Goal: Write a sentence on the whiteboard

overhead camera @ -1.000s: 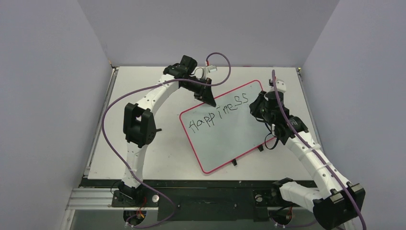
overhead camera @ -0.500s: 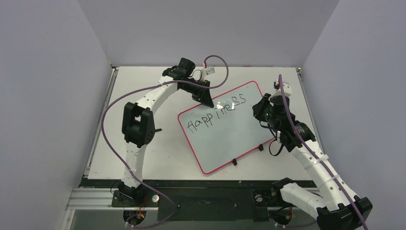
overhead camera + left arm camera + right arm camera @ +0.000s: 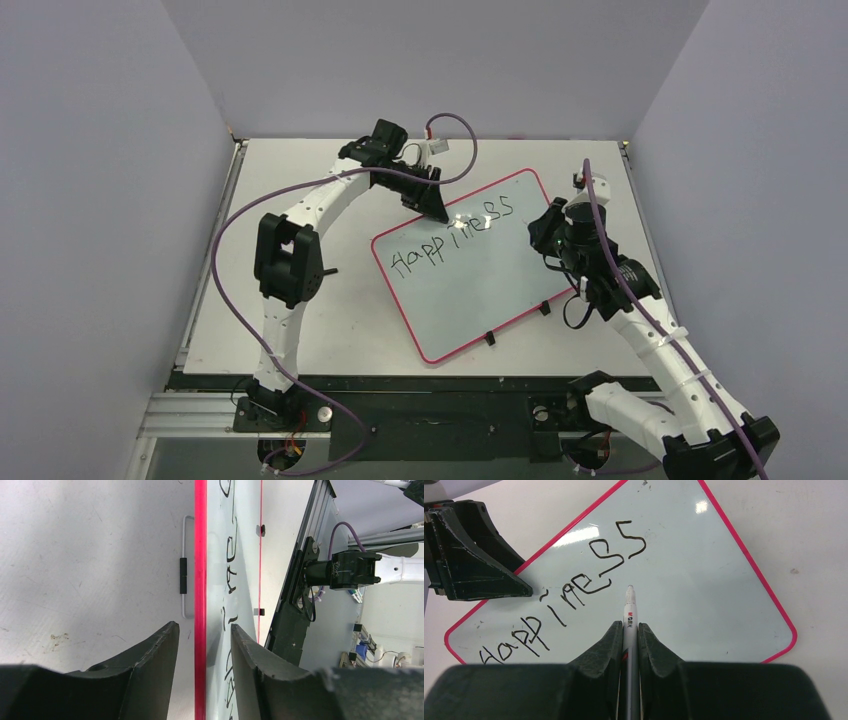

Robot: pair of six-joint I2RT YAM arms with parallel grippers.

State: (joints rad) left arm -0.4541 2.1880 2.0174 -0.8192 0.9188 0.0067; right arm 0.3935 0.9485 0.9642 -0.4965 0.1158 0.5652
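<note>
The whiteboard (image 3: 470,290) lies tilted on the table, white with a thin red rim. The sentence (image 3: 455,235) reads "Happiness" in black along its far edge, also in the right wrist view (image 3: 574,595). My left gripper (image 3: 437,212) is open astride the board's far rim (image 3: 200,555), one finger on each side with a gap to each. My right gripper (image 3: 628,625) is shut on a white marker (image 3: 630,612). The marker tip points at the board just below the last letters; whether it touches I cannot tell. The right gripper (image 3: 548,235) is over the board's right edge.
Two small black tabs (image 3: 490,340) (image 3: 545,309) sit on the board's near edge. A thin wire loop with a black sleeve (image 3: 183,575) lies on the table beside the far rim. Purple cables arc over both arms. Grey walls close in the table on three sides.
My left gripper's jaws have opened off the board's far rim. The board shifted slightly left early on. My right gripper with the marker drew back a little toward the right.
</note>
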